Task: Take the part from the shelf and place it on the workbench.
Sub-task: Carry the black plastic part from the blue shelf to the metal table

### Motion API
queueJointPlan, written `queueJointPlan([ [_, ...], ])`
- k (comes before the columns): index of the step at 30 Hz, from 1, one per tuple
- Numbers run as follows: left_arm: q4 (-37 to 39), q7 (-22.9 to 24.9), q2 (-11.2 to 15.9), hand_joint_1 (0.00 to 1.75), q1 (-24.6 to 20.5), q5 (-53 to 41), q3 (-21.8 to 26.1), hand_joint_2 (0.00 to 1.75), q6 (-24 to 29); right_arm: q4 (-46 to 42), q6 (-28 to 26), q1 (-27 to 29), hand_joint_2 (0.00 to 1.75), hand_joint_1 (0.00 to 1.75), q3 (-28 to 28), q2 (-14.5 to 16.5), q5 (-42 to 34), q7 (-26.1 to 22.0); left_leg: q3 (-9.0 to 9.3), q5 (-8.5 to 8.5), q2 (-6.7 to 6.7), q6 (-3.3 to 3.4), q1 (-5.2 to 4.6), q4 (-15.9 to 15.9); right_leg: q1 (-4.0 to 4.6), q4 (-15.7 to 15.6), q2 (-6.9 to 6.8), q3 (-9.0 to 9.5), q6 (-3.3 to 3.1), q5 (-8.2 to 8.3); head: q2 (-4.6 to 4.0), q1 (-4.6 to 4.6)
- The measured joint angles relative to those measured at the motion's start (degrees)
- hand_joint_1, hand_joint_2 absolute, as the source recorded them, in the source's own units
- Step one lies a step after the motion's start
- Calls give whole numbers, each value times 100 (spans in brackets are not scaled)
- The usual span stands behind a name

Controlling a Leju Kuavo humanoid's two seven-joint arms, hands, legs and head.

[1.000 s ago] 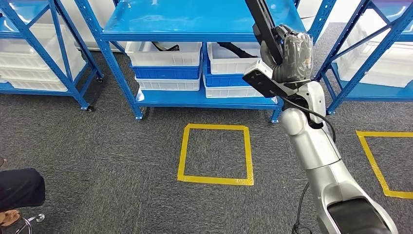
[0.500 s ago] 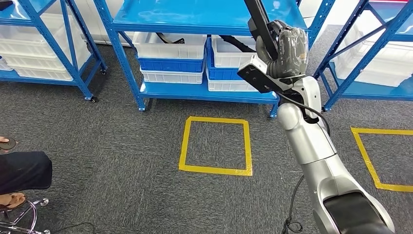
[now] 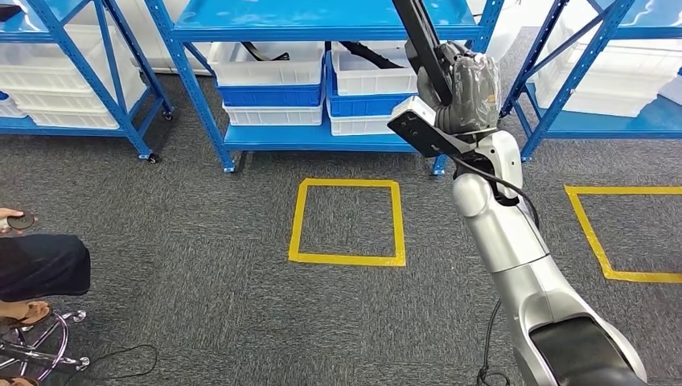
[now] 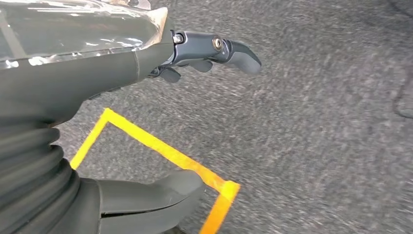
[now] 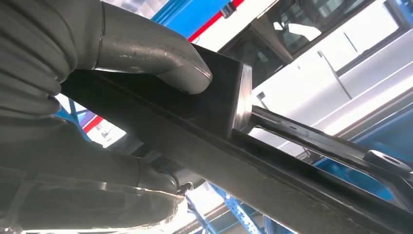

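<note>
Right hand (image 3: 465,92) is up high in front of the shelf (image 3: 322,20), and it has the part (image 3: 422,36) — a long black bar — clamped in its grip. The bar runs up and away from the hand, slanting past the blue shelf board toward the top edge of the head view. In the right wrist view the thumb (image 5: 146,48) presses flat on the dark bar (image 5: 234,161), with the other fingers (image 5: 97,195) wrapped beneath it, so the part sits squarely between them. Left hand (image 4: 97,97) hangs low over the grey carpet (image 4: 316,122), holding nothing — fingers (image 4: 219,51) stretched out, thumb apart from them, a corner of yellow tape (image 4: 160,151) on the floor below. On the lower shelf sit white bins (image 3: 269,64), some with dark pieces in them. Another yellow tape square (image 3: 346,221) marks the carpet before the shelf. At the left edge, a seated person's leg (image 3: 40,265).
</note>
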Motion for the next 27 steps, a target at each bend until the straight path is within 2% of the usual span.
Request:
queueJointPlan([
  [1,-1,-11,-1,0,1,8,5,175,-1,16,-1,-3,175,175,1,5,-16,-15,149,146,-3,29,-2,-96,10,0,2,-69,5,56,0,-1],
  [2,-2,-25,0,0,0,17,11,175,-3,28,-3,-8,175,175,1,10,-27,-25,370,249,-10,66,-7,-326,18,0,5,-125,14,108,0,-1],
  [3,-6,-39,5,0,-3,22,16,175,-7,37,-6,-16,175,175,1,15,-34,-32,652,230,-23,112,-17,-673,23,1,8,-167,25,152,0,0],
  [5,-19,-68,15,0,-12,26,21,175,-13,52,-22,-48,175,175,-8,22,-44,-51,1189,9,-41,172,-49,-1394,34,2,6,-213,71,223,0,4],
  [6,-25,-78,19,0,-16,26,21,175,-15,61,-39,-68,175,175,-12,24,-48,-62,1335,-105,-42,188,-72,-1628,32,-1,0,-222,104,256,0,7],
  [7,-28,-85,20,0,-19,24,21,175,-17,72,-68,-86,175,175,-15,26,-42,-76,1390,-138,-38,196,-94,-1739,26,-11,-7,-226,144,291,0,6],
  [9,-30,-88,18,0,-19,14,22,175,-19,99,-138,-98,175,175,-16,31,-9,-98,1368,-51,-21,240,-109,-1827,23,-1,-9,-265,212,328,0,4],
  [10,-31,-88,14,0,-20,5,23,175,-19,113,-172,-100,175,175,-17,31,15,-106,1343,20,-10,274,-101,-1862,27,99,-4,-327,219,255,0,9],
  [11,-31,-88,10,0,-22,-3,24,175,-19,125,-197,-102,175,175,-19,28,36,-108,1303,93,2,301,-89,-1895,34,312,1,-429,206,111,0,15],
  [13,-31,-87,4,0,-24,-21,25,175,-19,148,-227,-95,175,175,-21,25,76,-92,1174,209,16,333,-86,-1902,27,1031,5,-708,164,-311,0,26],
  [14,-31,-86,3,0,-21,-36,26,175,-19,158,-234,-81,175,175,-21,24,102,-73,1103,261,20,332,-89,-1899,24,1373,5,-810,169,-477,0,24],
  [15,-31,-85,0,0,-18,-50,26,175,-19,169,-237,-64,175,175,-21,21,134,-46,1035,310,24,329,-91,-1895,22,1558,5,-824,191,-573,0,23],
  [16,-31,-81,-4,0,-15,-64,26,175,-19,178,-239,-50,175,175,-21,17,169,-21,975,356,26,320,-91,-1891,20,1513,4,-715,228,-586,0,23],
  [17,-31,-79,-10,0,-13,-74,26,175,-19,183,-239,-41,175,175,-21,13,203,2,927,395,27,308,-91,-1886,18,1231,3,-483,271,-525,0,23],
  [18,-31,-76,-16,0,-13,-76,26,175,-19,186,-239,-41,175,175,-21,10,230,17,892,428,26,290,-91,-1876,15,798,-2,-174,303,-434,0,24],
  [19,-31,-74,-19,0,-14,-78,26,175,-19,187,-240,-45,175,175,-21,9,247,25,862,452,27,267,-103,-1861,21,380,-4,97,306,-363,0,23],
  [20,-31,-74,-20,0,-14,-78,26,175,-19,187,-242,-49,175,175,-21,8,258,29,840,473,30,242,-115,-1848,25,75,-4,283,281,-309,0,20],
  [21,-31,-74,-18,0,-15,-78,26,175,-19,187,-244,-49,175,175,-21,5,264,30,817,478,32,239,-130,-1833,20,-91,-2,376,243,-283,0,15],
  [24,-31,-73,-10,0,-10,-79,26,175,-19,188,-248,-47,175,175,-21,-5,278,40,773,526,36,314,-134,-1831,18,-139,8,370,144,-230,0,7],
  [25,-31,-73,-11,0,-9,-84,26,175,-19,188,-248,-50,175,175,-21,-9,298,56,770,557,36,312,-125,-1845,30,-139,9,359,122,-215,0,7],
  [27,-31,-74,-13,0,-10,-108,26,175,-17,187,-244,-53,175,175,-21,-25,382,110,767,598,36,254,-114,-1873,38,-139,9,339,85,-186,0,7],
])
